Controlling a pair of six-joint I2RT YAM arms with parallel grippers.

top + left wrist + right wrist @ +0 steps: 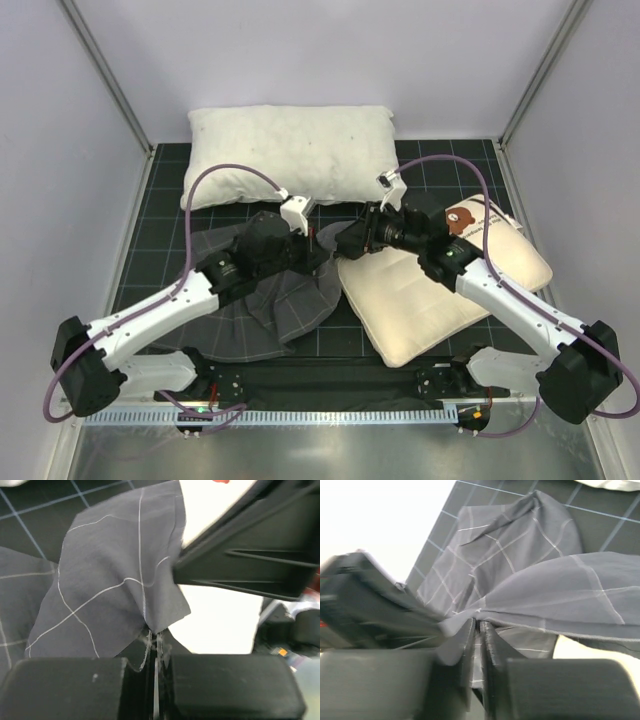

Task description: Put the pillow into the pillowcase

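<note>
At frame centre my left gripper (154, 647) is clamped tight on an edge of the pillowcase (265, 310). My right gripper (479, 630) nips the same cloth, jaws almost together. The pillow (430, 300) lies just beside it, right of centre. A white pillow (290, 150) sits at the top.

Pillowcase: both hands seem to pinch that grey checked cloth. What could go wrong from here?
The left hand and right hand each nip only a small fold of the pillowcase; it could slip free when pulled.
They grip close together, and I cannot tell whether one layer or both is caught, so the opening might not spread.
The pillow lies partly under the right arm, which may nudge it.
</note>
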